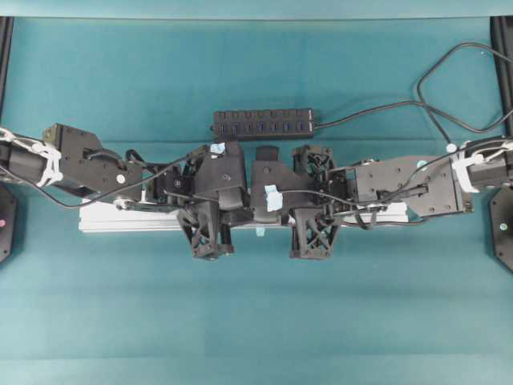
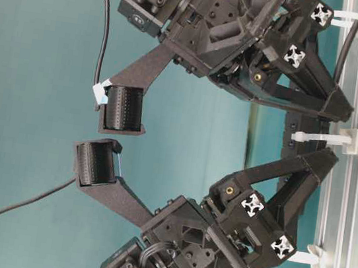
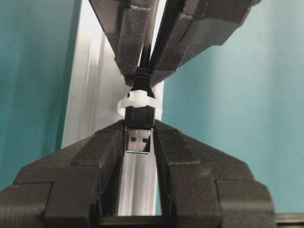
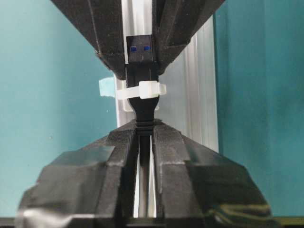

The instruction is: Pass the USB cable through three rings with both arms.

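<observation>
Metal-tipped USB cable [image 3: 138, 142] through translucent ring [image 3: 139, 102]

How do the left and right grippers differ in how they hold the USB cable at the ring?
The left gripper clamps the USB plug past the ring. The right gripper pinches the thin cable behind the plug, before the ring. Both are shut on the USB cable, facing each other over the aluminium rail.

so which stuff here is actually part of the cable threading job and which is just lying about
Part of the job:
- USB cable, its plug poking through a ring
- ring on the silver rail
- left pincer, closing on the plug's metal tip
- right pincer, shut on the cable behind the ring

Just lying about:
- black multi-port hub
- teal table cover
</observation>
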You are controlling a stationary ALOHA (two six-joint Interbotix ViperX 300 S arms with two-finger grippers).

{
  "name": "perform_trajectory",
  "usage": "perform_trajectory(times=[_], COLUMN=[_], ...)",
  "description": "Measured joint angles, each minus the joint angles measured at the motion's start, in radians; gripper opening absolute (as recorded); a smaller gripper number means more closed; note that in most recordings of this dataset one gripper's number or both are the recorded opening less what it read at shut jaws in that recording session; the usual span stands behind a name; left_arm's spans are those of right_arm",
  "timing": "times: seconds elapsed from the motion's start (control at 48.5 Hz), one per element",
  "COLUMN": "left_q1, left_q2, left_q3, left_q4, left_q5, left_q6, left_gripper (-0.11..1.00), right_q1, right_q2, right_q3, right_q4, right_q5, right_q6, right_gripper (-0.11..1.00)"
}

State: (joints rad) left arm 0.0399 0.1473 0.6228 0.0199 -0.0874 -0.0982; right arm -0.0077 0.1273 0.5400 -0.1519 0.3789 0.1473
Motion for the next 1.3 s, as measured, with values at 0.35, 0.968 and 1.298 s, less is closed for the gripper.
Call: perform_trajectory(times=[0.35, 0.968, 1.298], left_q1=[0.0, 0.006, 0.006], left_q2=[0.0, -0.055, -0.11], left_q3=[0.006, 0.074, 0.094], left_q4=[0.0, 0.0, 0.0], left_q5=[-0.003, 0.043, 0.092], left_q6=[0.0, -0.009, -0.009], left_gripper=[0.23, 0.23, 0.23], right_q1=[0.002, 0.005, -0.003], right_q2=[0.002, -0.025, -0.037], right_q3=[0.0, 0.0, -0.017], right_q4=[-0.002, 0.0, -0.003], right_q5=[0.0, 0.011, -0.035], right_q6=[0.0, 0.0, -0.002], right_gripper=[-0.05, 0.76, 0.75])
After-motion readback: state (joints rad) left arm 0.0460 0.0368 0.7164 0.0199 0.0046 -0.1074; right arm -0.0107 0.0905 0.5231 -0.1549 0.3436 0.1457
